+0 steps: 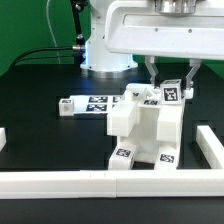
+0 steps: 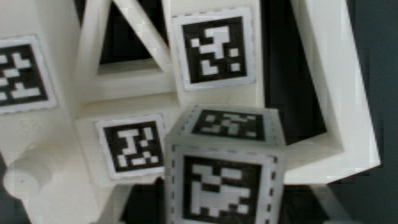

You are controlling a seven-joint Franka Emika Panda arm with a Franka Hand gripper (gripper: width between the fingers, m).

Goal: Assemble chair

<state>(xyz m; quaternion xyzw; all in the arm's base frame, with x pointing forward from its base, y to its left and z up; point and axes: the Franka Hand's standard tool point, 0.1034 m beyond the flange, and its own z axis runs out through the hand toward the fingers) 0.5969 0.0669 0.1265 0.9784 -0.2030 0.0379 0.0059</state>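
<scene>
Overhead, jaws clamp a small white cube.

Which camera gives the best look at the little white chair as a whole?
The exterior view: the chair shows there in full, from its tagged feet up to the top part under the gripper. The wrist view is too close: only white slabs and marker tags of it fill the picture.
</scene>
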